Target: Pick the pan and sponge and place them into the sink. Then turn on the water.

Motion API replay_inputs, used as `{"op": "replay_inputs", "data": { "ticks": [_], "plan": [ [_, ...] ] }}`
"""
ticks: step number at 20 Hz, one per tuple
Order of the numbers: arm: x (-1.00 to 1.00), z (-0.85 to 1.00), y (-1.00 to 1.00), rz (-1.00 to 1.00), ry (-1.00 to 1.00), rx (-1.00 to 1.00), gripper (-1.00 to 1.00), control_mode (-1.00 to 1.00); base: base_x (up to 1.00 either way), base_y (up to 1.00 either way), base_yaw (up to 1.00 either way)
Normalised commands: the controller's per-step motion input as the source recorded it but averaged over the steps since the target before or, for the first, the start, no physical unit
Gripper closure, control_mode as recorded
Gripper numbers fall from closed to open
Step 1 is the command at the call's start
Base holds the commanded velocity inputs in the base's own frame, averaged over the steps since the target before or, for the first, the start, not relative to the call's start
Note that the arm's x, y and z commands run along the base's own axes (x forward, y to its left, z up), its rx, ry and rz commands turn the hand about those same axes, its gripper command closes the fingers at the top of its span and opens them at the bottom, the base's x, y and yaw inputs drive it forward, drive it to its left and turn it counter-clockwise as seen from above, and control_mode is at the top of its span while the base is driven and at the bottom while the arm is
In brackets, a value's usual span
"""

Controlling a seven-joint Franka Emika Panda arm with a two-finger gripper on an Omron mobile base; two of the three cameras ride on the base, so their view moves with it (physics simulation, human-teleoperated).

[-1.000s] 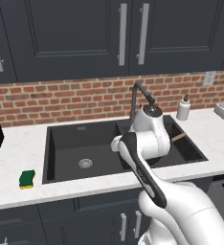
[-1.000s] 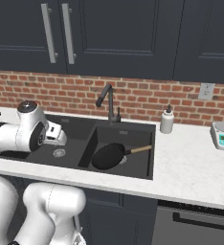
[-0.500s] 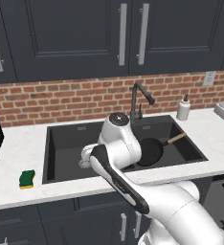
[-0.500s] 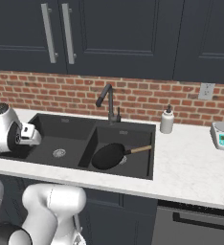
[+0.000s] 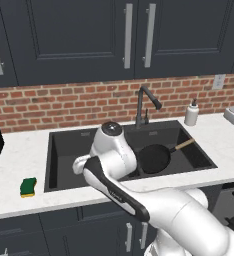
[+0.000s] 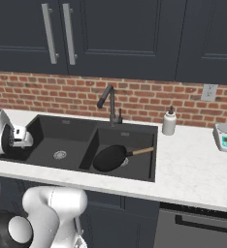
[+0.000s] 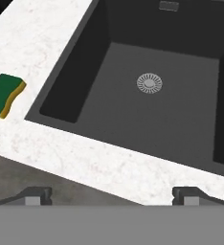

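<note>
1. Pan (image 5: 155,158) lay in the right basin of the sink (image 5: 56,150), just right of centre in the left base view. It was round and black, with a straight tan wooden handle pointing to the upper right toward the basin's corner. In the right base view it (image 6: 110,158) sat at the frame's centre.
2. Sponge (image 5: 28,187) rested on the white speckled counter (image 5: 19,150) at the lower left of the left base view, just beside the sink's left rim. It showed a green top over a yellow body, with wavy long edges visible in the hand view (image 7: 5,93), at the left edge of that frame.
3. The sink was matte black with two basins; the left basin's round silver drain (image 7: 149,83) showed in the upper middle of the hand view.
4. The gripper (image 7: 111,195) stood wide open and held nothing. Its two dark fingertips (image 7: 35,195) sat far apart at the bottom of the hand view, over the counter's front edge.
5. The dark gooseneck faucet (image 5: 144,102) stood behind the sink, against the red brick wall (image 5: 64,102). A white soap bottle (image 5: 191,113) stood to the right of the faucet.
</note>
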Motion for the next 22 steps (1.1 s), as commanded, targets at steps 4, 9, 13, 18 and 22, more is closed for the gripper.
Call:
{"op": "replay_inputs", "data": {
  "ticks": [4, 9, 13, 18, 22],
  "plan": [
    [0.0, 0.0, 0.3, 0.0, 0.08, 0.0, -1.0, -1.0, 0.0, 0.0, 0.0],
    [0.0, 0.0, 0.32, 0.01, 0.09, 0.0, -1.0, -1.0, 0.0, 0.0, 0.0],
    [0.0, 0.0, 0.34, 0.01, 0.11, 0.0, -1.0, -1.0, 0.0, 0.0, 0.0],
    [0.01, -0.01, 0.35, 0.0, 0.11, 0.0, -1.0, -1.0, 0.0, 0.0, 0.0],
    [0.0, -0.04, 0.32, 0.0, 0.1, 0.0, -1.0, -1.0, 0.0, 0.0, 0.0]
  ]
}}
